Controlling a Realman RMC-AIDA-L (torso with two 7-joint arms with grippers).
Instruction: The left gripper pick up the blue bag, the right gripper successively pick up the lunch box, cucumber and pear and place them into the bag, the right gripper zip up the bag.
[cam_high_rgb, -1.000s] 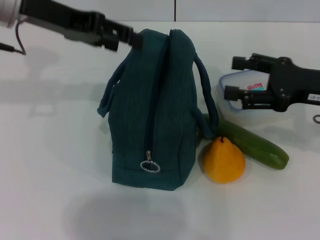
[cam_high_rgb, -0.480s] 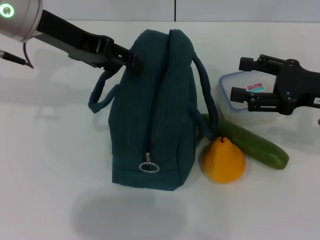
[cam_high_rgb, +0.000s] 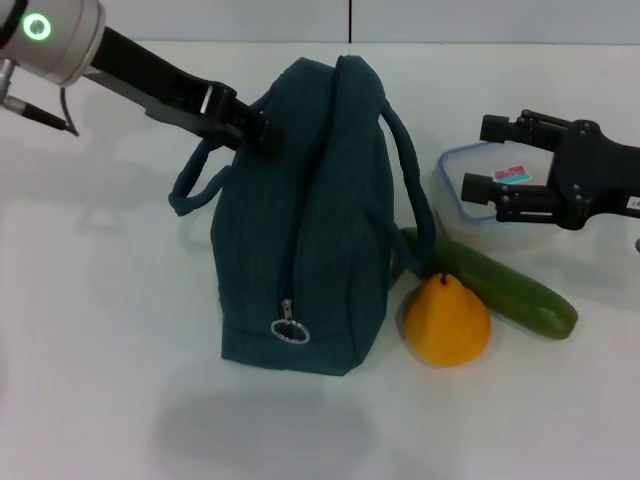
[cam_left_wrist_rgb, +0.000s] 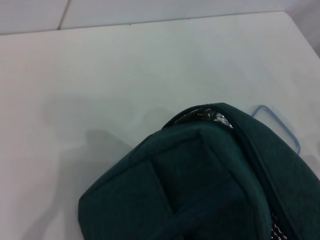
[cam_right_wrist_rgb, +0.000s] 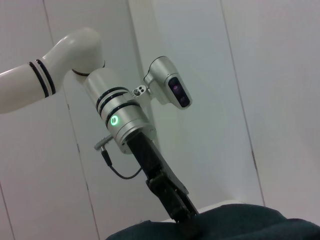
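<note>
The blue bag stands upright on the white table, its ring zip pull low on the near end. My left gripper is closing on the bag's left strap handle at the top of its left side. The left wrist view shows the bag's top with a strip of foil lining. To the right of the bag, my right gripper hovers open over the lunch box. The cucumber lies by the bag's right side, and the pear stands in front of it.
The table is white, with a wall seam behind it. The right wrist view shows my left arm with its green ring light reaching down to the bag.
My left gripper has come down and is closing on the left handle, pulling it outward. The bag has shifted slightly left. The right gripper moved a little right, then held still.
</note>
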